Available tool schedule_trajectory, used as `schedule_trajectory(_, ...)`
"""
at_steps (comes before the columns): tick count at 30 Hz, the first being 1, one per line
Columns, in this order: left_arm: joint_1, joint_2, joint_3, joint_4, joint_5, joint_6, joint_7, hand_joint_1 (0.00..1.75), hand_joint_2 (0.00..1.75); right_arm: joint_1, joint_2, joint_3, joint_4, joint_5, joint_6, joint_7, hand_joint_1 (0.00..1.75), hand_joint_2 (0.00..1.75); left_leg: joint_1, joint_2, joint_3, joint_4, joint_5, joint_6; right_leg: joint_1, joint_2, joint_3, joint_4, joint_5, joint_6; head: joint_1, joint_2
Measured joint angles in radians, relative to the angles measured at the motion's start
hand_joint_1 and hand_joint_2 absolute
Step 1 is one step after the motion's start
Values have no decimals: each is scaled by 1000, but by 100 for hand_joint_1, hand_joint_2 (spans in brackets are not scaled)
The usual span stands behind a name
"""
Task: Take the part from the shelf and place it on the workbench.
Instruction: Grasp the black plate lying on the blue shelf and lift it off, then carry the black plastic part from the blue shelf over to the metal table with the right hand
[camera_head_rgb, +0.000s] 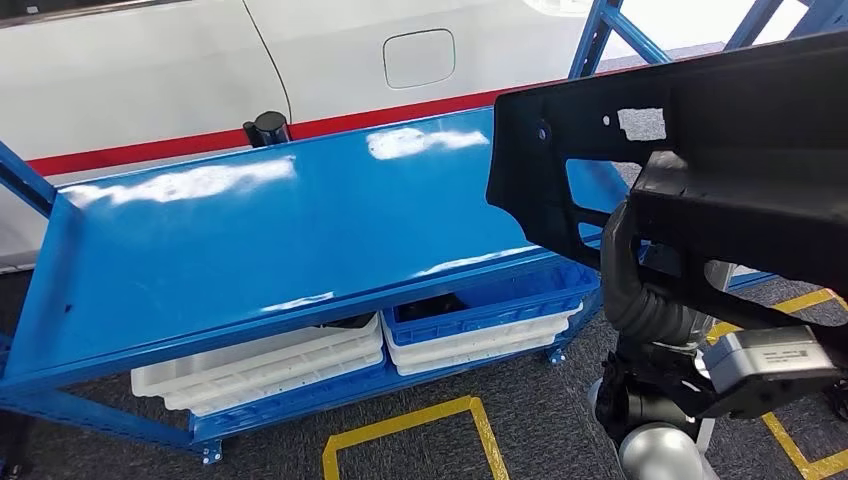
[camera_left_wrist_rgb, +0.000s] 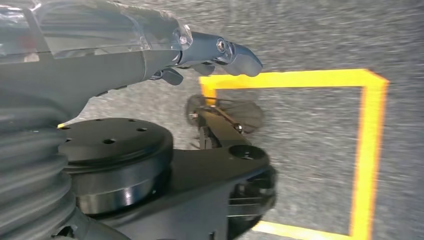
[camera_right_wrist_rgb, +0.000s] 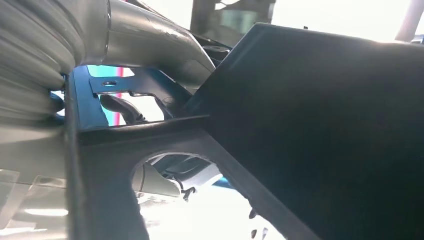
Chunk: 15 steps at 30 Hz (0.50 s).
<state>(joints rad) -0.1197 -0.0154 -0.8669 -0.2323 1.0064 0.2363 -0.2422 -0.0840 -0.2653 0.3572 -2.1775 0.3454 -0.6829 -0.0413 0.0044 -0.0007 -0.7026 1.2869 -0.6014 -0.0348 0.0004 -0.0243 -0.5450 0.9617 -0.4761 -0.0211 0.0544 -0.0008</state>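
Observation:
A large black plastic part (camera_head_rgb: 700, 160) with cut-outs hangs in the air over the right end of the blue workbench top (camera_head_rgb: 280, 230). My right hand (camera_right_wrist_rgb: 150, 45) grips it from behind. The grey thumb lies against the part's flat panel (camera_right_wrist_rgb: 325, 125), and the part hides the fingers. My right wrist's ribbed cover (camera_head_rgb: 640, 295) shows just under the part. My left hand (camera_left_wrist_rgb: 215, 52) hangs beside my body above the grey floor, holding nothing, with its fingers loosely stretched out.
The blue top is bare and glossy. On the level below sit white trays (camera_head_rgb: 260, 365) and a blue crate (camera_head_rgb: 490, 300). A white car body with a red stripe (camera_head_rgb: 150, 150) stands behind. Blue shelf uprights (camera_head_rgb: 610, 25) rise at the back right. Yellow tape (camera_head_rgb: 400, 425) marks the floor.

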Motion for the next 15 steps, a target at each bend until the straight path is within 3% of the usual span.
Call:
schedule_trajectory(1, 1, 1, -1, 0, -10, -4, 8, 0, 175, 26, 2, -6, -10, 11, 0, 3, 175, 175, 2, 0, 22, 2, 28, -2, 0, -3, -18, 8, 8, 2, -2, 0)
schedule_trajectory(2, 1, 1, -3, 0, -17, -8, 12, 0, 175, 46, 4, -13, -21, 16, 0, 6, 175, 175, 4, 0, 62, -30, 57, -3, -1, -5, -37, 18, 14, 5, -3, 0)
schedule_trajectory(3, 1, 2, -5, 0, -21, -12, 12, 0, 175, 60, 4, -17, -31, 17, 0, 9, 175, 175, 7, 0, 116, -91, 67, -3, 0, -4, -54, 30, 19, 9, -4, 0)
schedule_trajectory(5, -1, 0, -8, 0, -25, -23, 3, 0, 175, 73, 4, -22, -47, 12, 0, 13, 175, 175, 6, 0, 216, -226, 39, 7, 1, -3, -76, 52, 28, 19, -4, 0)
schedule_trajectory(6, -2, -1, -9, 0, -27, -28, -4, 0, 175, 75, 4, -22, -51, 9, 0, 13, 175, 175, 4, -1, 242, -267, 20, 16, 1, -2, -81, 57, 34, 24, -3, 0)
schedule_trajectory(7, -2, -5, -9, 0, -30, -33, -9, 0, 175, 75, 5, -22, -53, 8, 0, 13, 175, 175, 1, -1, 249, -284, 14, 26, 0, -2, -82, 57, 43, 30, -2, 0)
schedule_trajectory(9, 0, -13, -11, 0, -35, -40, -15, 0, 175, 75, 5, -20, -53, 11, 0, 13, 175, 175, 0, -1, 235, -287, 31, 45, -4, 2, -90, 57, 46, 42, -3, 0)
schedule_trajectory(10, 1, -18, -14, 0, -38, -43, -16, 0, 175, 76, 6, -19, -53, 14, 0, 13, 175, 175, 1, -1, 222, -288, 44, 52, -6, 7, -97, 70, 22, 48, -3, 0)
schedule_trajectory(13, 1, -24, -26, 0, -47, -47, -17, 0, 175, 79, 10, -16, -52, 34, 0, 13, 175, 175, 2, -2, 174, -288, 84, 66, -9, 15, -124, 212, -124, 62, 12, 0)
schedule_trajectory(14, 2, -26, -30, 0, -50, -48, -16, 0, 175, 80, 11, -16, -52, 40, 0, 13, 175, 175, 0, -2, 157, -287, 97, 68, -9, 16, -128, 270, -153, 62, 19, 0)
schedule_trajectory(15, 2, -27, -32, 0, -53, -48, -16, 0, 175, 81, 13, -15, -52, 45, 0, 13, 175, 175, -2, -3, 140, -287, 110, 68, -9, 16, -124, 311, -156, 61, 24, 0)
